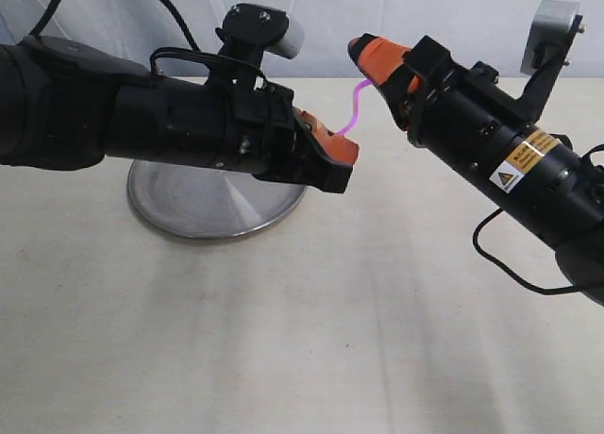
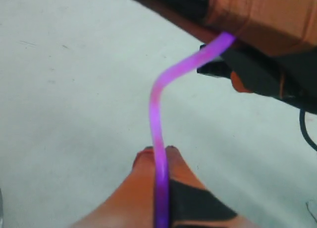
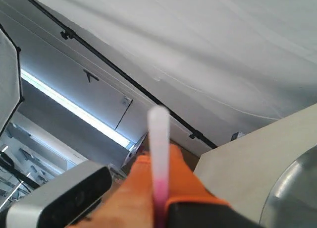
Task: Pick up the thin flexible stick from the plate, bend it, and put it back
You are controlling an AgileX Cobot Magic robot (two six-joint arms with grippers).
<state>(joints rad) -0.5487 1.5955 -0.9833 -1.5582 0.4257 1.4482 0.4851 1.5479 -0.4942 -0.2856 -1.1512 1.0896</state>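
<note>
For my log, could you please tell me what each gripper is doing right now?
Left gripper: shut on the thin flexible stick.
Right gripper: shut on the stick's other end.

The left arm (image 1: 142, 123) hides the part of the plate (image 1: 203, 212) toward the far edge of the worktop (image 1: 283, 340); in the right wrist view the frame cuts that plate to a sliver; in the exterior view both ends of the thin flexible stick (image 1: 353, 107) vanish inside the left pincer (image 1: 341, 165) and right pincer (image 1: 370, 64); the left wrist view shows it blurred.
</note>
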